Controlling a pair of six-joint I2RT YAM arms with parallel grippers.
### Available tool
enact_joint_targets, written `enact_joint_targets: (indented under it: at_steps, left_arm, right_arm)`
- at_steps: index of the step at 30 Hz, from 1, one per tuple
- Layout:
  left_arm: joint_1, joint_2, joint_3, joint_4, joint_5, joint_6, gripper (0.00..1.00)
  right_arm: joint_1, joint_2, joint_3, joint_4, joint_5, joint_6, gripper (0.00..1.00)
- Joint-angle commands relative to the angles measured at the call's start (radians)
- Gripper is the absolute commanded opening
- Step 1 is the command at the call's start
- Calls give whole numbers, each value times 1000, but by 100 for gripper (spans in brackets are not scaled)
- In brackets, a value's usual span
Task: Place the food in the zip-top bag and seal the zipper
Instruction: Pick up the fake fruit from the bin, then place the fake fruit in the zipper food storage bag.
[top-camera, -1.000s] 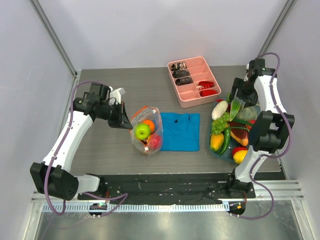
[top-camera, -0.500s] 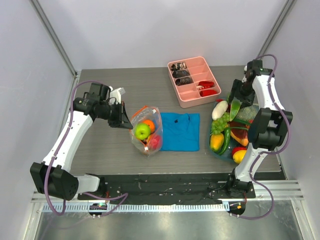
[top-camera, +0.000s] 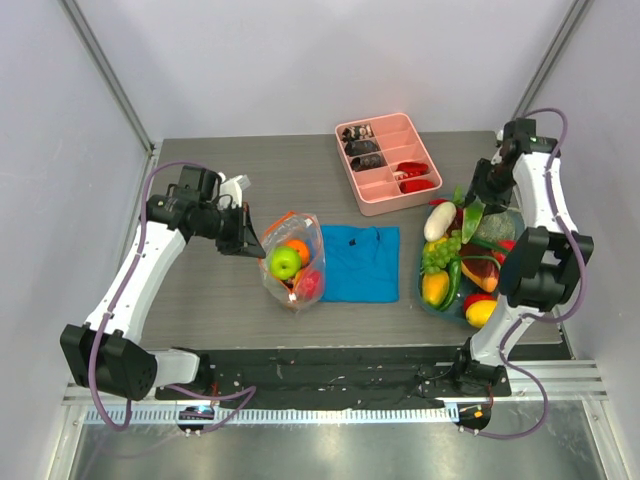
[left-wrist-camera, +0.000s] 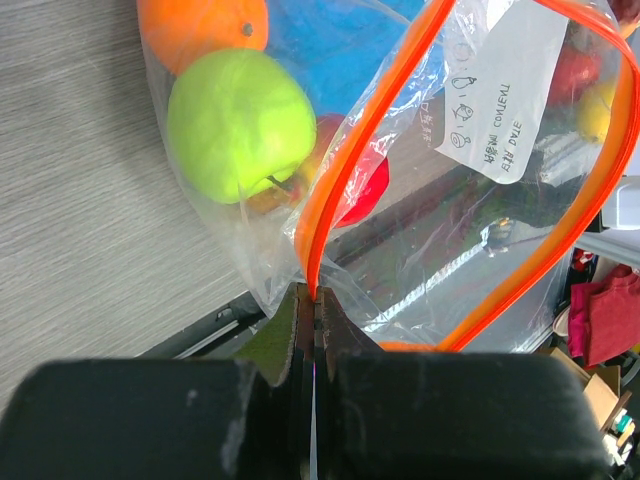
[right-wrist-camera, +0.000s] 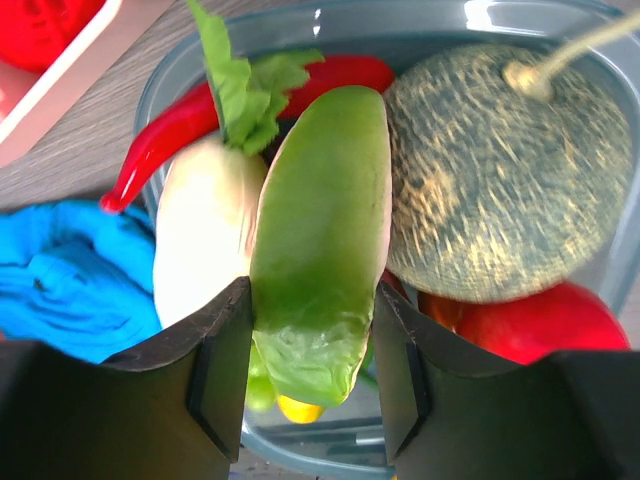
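Right, my left claw (left-wrist-camera: 315, 300) is pinched together on the zipper (left-wrist-camera: 365, 140) of the zip-top bag (left-wrist-camera: 480, 230) — holding that rim up, I judge, so the mouth gapes for loading. The green apple (left-wrist-camera: 240, 125) and an orange (left-wrist-camera: 200, 25) sit inside, just beyond its tips. My right claw (right-wrist-camera: 312, 300) is clamped across a long green vegetable (right-wrist-camera: 320, 200) in the grey bin (right-wrist-camera: 420, 20), white radish (right-wrist-camera: 200, 240) on one flank, melon (right-wrist-camera: 500, 170) on the other — gripped crosswise for a clean lift.
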Motion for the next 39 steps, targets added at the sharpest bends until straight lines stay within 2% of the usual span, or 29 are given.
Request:
enact_joint_targets:
  at_steps: [1, 4, 6, 11, 12, 14, 15, 19, 20, 21, 23, 26, 34, 39]
  left_arm:
    - [-2, 3, 36, 3, 9, 2, 0]
    - [-3, 7, 38, 3, 15, 1, 0]
    - [-2, 7, 38, 3, 18, 2, 0]
    - [-2, -2, 45, 8, 21, 2, 0]
    - [-2, -6, 44, 8, 21, 2, 0]
    - [-2, -8, 44, 12, 21, 1, 0]
    - [-2, -11, 42, 14, 21, -2, 0]
    - [-2, -11, 48, 20, 19, -7, 0]
    - [-2, -13, 50, 24, 19, -11, 0]
    - [-2, -13, 53, 26, 19, -14, 0]
    - [-2, -13, 56, 35, 21, -21, 0]
    - [-3, -14, 53, 47, 21, -34, 0]
    - [-11, -19, 45, 93, 12, -83, 0]
    - [-45, -20, 64, 126, -31, -110, 0]
  right_arm:
    - [-44, -134, 15, -60, -34, 5, 18]
    - [-56, -172, 40, -98, -58, -6, 10]
    - [-58, -189, 64, -127, -100, -26, 1]
    - [-58, -234, 184, -209, -327, -76, 1]
    - [-58, -237, 204, -218, -423, -73, 1]
    - [-48, -253, 250, -236, -514, -43, 1]
    - [-39, -261, 260, -241, -620, -27, 1]
    - [86, -312, 265, -255, -833, 52, 1]
    - [169, -324, 255, -246, -856, 63, 1]
    - [200, -350, 241, -237, -867, 80, 1]
    - [365, -372, 208, -202, -856, 114, 1]
    - [514, -396, 167, -98, -838, 219, 1]
    - [651, -264, 270, -46, -816, 316, 1]
    - [735, -223, 218, -31, -815, 355, 1]
